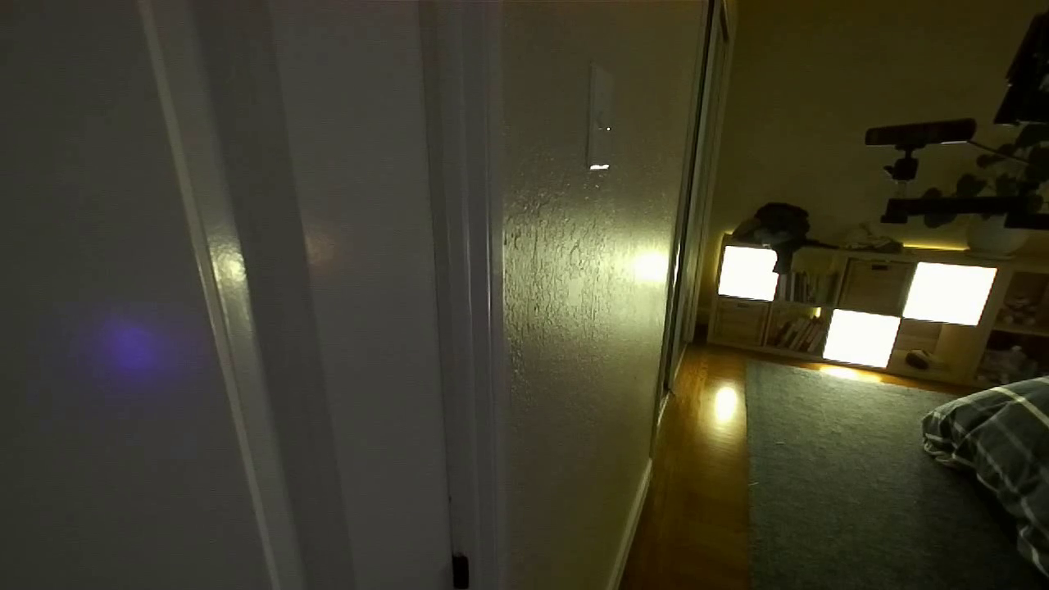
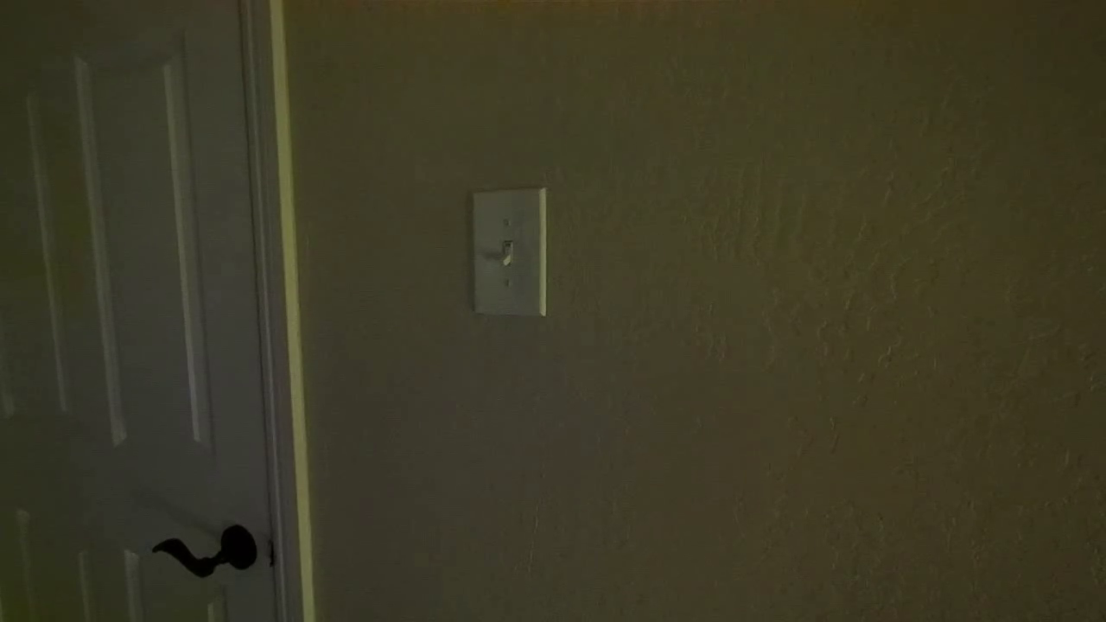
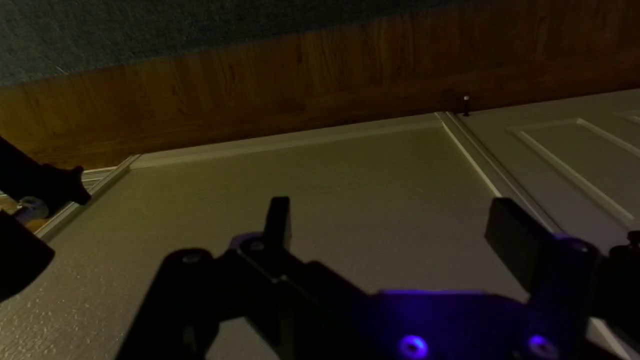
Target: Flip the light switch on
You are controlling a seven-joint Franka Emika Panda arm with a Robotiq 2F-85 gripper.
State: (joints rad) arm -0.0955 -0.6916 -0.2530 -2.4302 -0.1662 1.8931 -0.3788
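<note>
The light switch (image 2: 510,298) is a white upright plate on the wall, right of the door frame. Its narrow toggle (image 2: 508,253) sits at the centre and appears to slant downward. The light switch also shows edge-on, high on the wall, in an exterior view (image 1: 600,106). The wrist view does not show the switch. My gripper (image 3: 390,210) is open in the wrist view, with its two dark fingers wide apart and only wall behind the gap. Its distance from the switch cannot be told. The room is dim.
A door with a dark lever handle (image 2: 207,553) stands left of the switch. A shelf (image 1: 836,266) with glowing cubbies is at the back, near a rug (image 1: 828,467) and bed (image 1: 1004,442). A black camera (image 1: 919,133) is mounted at the right. Dark hardware (image 3: 40,180) shows at the wrist view's left edge.
</note>
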